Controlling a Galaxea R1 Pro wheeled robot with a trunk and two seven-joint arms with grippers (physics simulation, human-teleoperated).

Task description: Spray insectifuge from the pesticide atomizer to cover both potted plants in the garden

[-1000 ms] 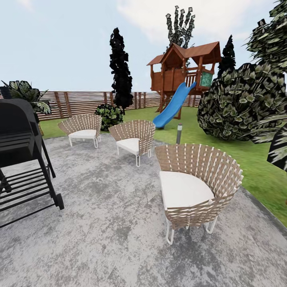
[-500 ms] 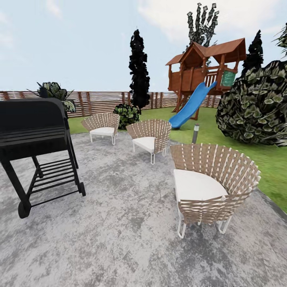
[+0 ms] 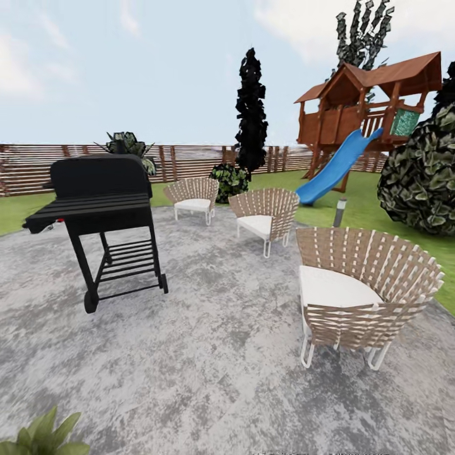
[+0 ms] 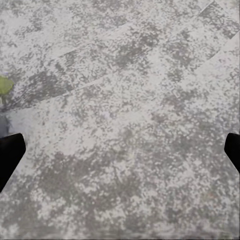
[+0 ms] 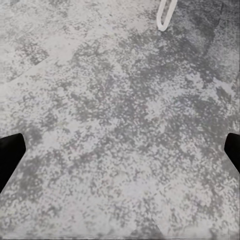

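Green leaves (image 3: 44,436) — near the left pincer (image 4: 120,150), spread wide.

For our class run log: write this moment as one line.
phase: searching garden | left gripper: open, empty | right gripper: open, empty | ahead: grill, wicker seats | green leaves at lower-left edge

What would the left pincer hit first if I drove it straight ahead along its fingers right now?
Most likely the grey mottled paving: the left pincer points down at it, fingers spread wide with nothing between them. A bit of green leaf sits off to one side, out of that line. How far the ground lies is unclear.
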